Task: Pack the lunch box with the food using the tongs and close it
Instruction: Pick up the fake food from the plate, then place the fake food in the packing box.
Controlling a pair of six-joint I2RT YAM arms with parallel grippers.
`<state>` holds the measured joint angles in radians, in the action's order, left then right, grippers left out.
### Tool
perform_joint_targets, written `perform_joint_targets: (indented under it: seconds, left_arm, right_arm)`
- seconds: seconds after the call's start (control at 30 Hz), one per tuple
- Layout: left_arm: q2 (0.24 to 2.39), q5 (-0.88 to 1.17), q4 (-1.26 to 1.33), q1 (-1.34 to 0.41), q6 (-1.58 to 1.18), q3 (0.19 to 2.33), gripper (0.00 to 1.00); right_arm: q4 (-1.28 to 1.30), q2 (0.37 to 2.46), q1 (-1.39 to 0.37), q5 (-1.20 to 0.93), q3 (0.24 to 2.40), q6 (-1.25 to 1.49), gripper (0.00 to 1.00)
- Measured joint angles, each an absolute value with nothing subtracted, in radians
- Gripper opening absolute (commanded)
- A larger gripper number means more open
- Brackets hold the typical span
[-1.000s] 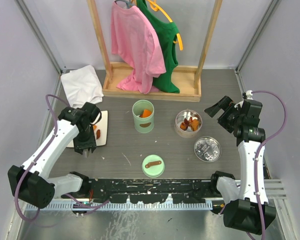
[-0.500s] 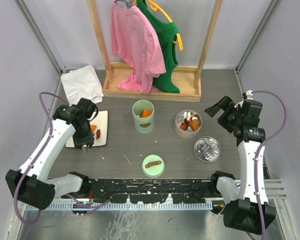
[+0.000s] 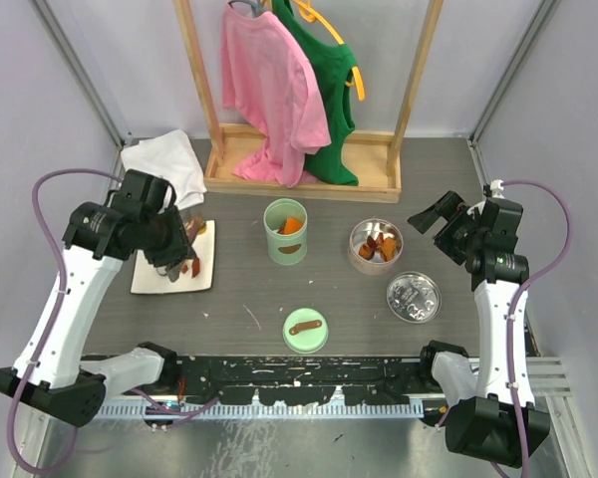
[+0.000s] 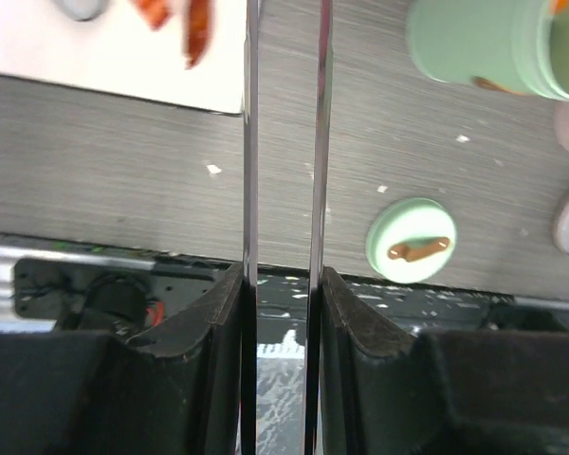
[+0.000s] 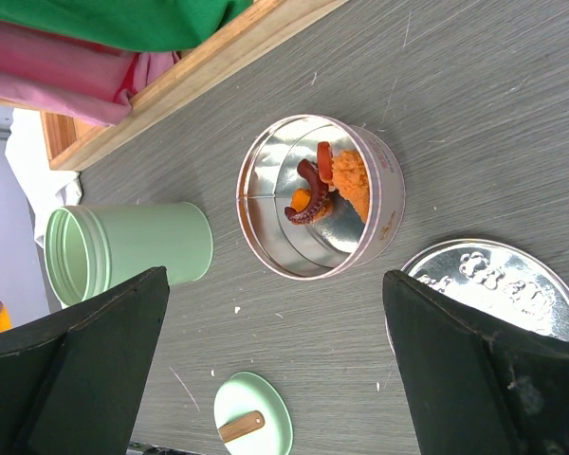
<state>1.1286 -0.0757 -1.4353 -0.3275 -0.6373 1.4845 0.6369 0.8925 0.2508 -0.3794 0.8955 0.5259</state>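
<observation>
Front of the worktop (image 3: 244,284) first. A mint-green lid (image 3: 305,330) with a brown handle lies flat at lower centre. To its right, a shade further back, an embossed silver lid (image 3: 414,296) lies on its own.

Over to the left of the frame: the left tool (image 4: 283,275) is up over the white tray (image 3: 148,281). The wrist view leaves no doubt, with both pads (image 4: 213,322) squeezed in on the tongs (image 4: 250,152). It is clamped on them! The two thin grey arms run side by side up and out of the top of that view, so their tips are not seen there. On the tray, red and orange food pieces (image 3: 190,265) sit towards its right side, right beside the tool in the top view.

Middle of the worktop now. The green canister (image 3: 285,247) stands upright with an orange bit showing inside. To its right is the round metal lunch tin (image 3: 376,241), open, carrying orange chunks (image 5: 349,182) and a dark red curled piece. The tin and the silver lid are near each other but apart.

On the right, the right tool (image 3: 431,214) hangs above the worktop, fingers spread wide, nothing between them.

At the back, a white cloth (image 3: 164,167) lies in the upper left. Beside it a wooden rack (image 3: 299,187) carries a pink shirt (image 3: 269,90) and a green shirt (image 3: 329,110) on hangers.
</observation>
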Motion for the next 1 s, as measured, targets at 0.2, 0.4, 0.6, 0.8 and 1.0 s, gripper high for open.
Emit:
perform_joint_targets:
  seconds: [0.2, 0.4, 0.6, 0.8, 1.0]
  left_arm:
    - [1.165, 0.007, -1.304, -0.511, -0.674, 1.542, 0.14]
    - [1.345, 0.011, -1.152, -0.764, -0.699, 1.662, 0.14]
    - [1.599, -0.003, -1.052, -0.942, -0.682, 1.774, 0.14]
    - [1.782, -0.026, -1.012, -1.0, -0.644, 1.851, 0.14]
    - [1.887, -0.05, -0.995, -1.008, -0.61, 1.927, 0.16]
  right_arm:
    - [0.637, 0.892, 0.251, -0.379, 0.896, 0.526, 1.0]
    - [0.637, 0.892, 0.251, -0.376, 0.896, 0.526, 1.0]
    - [0.646, 0.885, 0.251, -0.355, 0.896, 0.524, 1.0]
    - [0.68, 0.88, 0.251, -0.319, 0.913, 0.505, 1.0]
    - [0.683, 0.875, 0.251, -0.297, 0.928, 0.492, 1.0]
